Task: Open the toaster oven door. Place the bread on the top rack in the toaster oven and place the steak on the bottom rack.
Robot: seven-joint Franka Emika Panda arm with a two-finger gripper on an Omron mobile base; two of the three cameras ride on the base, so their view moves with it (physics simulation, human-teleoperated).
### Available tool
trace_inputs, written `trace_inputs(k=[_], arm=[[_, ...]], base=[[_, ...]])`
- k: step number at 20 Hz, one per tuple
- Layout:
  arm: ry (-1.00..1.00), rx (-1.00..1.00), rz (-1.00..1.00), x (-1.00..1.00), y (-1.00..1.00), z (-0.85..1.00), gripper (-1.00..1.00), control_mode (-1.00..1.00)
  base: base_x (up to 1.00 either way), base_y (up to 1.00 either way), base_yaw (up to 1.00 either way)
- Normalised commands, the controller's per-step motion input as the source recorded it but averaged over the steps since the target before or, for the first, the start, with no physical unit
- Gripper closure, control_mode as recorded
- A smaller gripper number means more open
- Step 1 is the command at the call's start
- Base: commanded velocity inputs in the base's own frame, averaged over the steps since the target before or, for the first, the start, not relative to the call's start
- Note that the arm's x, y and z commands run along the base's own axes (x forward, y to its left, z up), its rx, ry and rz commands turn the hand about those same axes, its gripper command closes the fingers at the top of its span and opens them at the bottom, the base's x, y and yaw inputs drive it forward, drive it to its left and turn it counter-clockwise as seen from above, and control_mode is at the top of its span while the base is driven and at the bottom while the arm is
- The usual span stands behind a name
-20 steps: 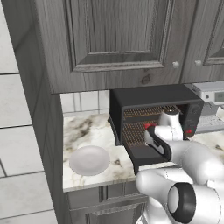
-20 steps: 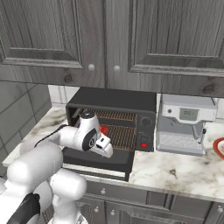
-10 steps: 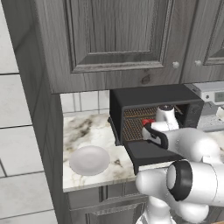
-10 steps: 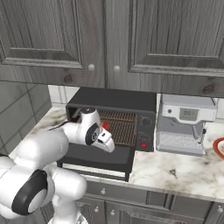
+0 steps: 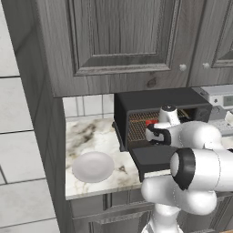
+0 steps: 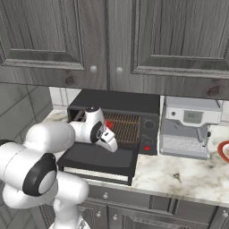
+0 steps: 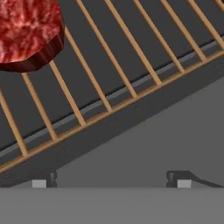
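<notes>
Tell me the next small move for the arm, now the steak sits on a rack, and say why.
Probably keep moving the tool forward, pushing the rack further into the toaster oven. The steak lies on a rack on its own, apart from the open, empty tool. Which rack this is I cannot tell.

No words, brands, numbers or signs can be read anywhere. To the right of the pincer [image 6: 112, 144], the coffee machine [image 6: 188, 127] carries a small pale display panel, its marks too blurred to make out. The toaster oven [image 6: 117, 120] control panel shows no legible labels.
</notes>
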Motion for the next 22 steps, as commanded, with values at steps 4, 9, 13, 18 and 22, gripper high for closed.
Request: trace_inputs(k=[4, 9, 13, 18, 22], arm=[[0.0, 0.0, -0.11, 0.05, 0.0, -0.21, -1.0, -1.0], [0.0, 0.0, -0.09, 0.11, 0.0, -0.17, -1.0, -1.0], [0.0, 0.0, -0.08, 0.13, 0.0, -0.14, -1.0, -1.0], [0.0, 0.0, -0.08, 0.07, 0.0, -0.17, -1.0, -1.0], [-0.01, -0.01, -0.07, 0.01, 0.0, -0.15, -1.0, -1.0]], base=[[0.0, 0.0, 0.0], [0.0, 0.0, 0.0], [0.0, 0.0, 0.0], [0.0, 0.0, 0.0], [0.0, 0.0, 0.0]])
